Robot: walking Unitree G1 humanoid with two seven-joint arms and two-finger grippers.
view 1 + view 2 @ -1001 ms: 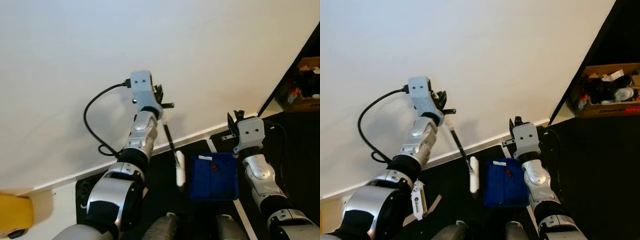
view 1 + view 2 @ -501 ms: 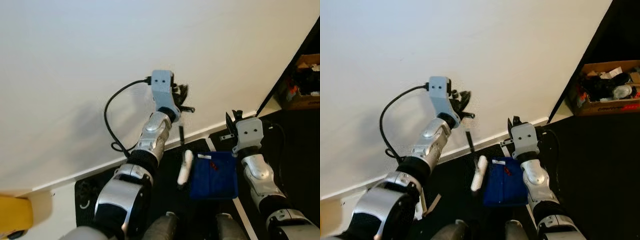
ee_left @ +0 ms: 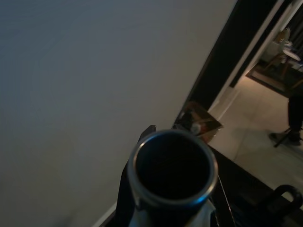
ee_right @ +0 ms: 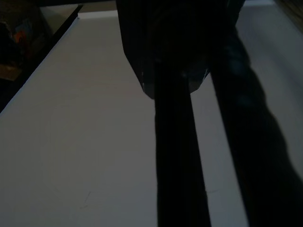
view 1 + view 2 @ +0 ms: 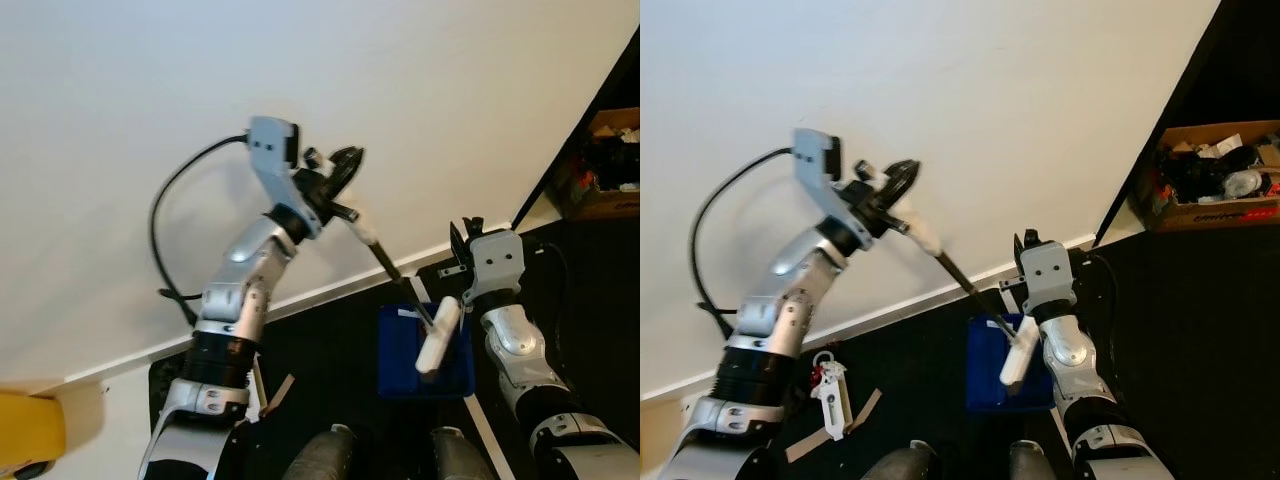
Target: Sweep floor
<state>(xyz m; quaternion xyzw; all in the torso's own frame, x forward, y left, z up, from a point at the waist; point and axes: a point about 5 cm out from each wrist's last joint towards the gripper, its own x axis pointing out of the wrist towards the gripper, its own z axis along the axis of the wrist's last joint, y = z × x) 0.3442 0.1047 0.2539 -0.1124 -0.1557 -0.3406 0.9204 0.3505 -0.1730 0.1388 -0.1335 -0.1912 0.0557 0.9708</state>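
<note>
My left gripper [image 5: 341, 184] is raised in front of the white wall and shut on the top of the brush handle [image 5: 384, 258], a black rod with a white grip. The left wrist view shows the handle's hollow end [image 3: 171, 169] between the fingers. The rod slants down to the right, and the white brush head [image 5: 437, 335] hangs over the blue dustpan [image 5: 398, 362] on the black floor. My right gripper [image 5: 463, 238] points level, well above the dustpan's far right corner. In the right wrist view its fingers [image 4: 177, 142] are closed along a dark bar, apparently the dustpan's handle.
A cardboard box [image 5: 1215, 185] of clutter sits on the floor at the far right. A yellow object [image 5: 28, 430] lies at the lower left. A cardboard scrap [image 5: 832, 428] and a tag [image 5: 830, 392] lie on the dark floor by the baseboard [image 5: 905, 300]. My feet [image 5: 320, 458] are just behind the dustpan.
My left arm swung the brush to the right and tilted it, carrying the white head from the dustpan's left edge to over the pan. The right arm and dustpan stayed put.
</note>
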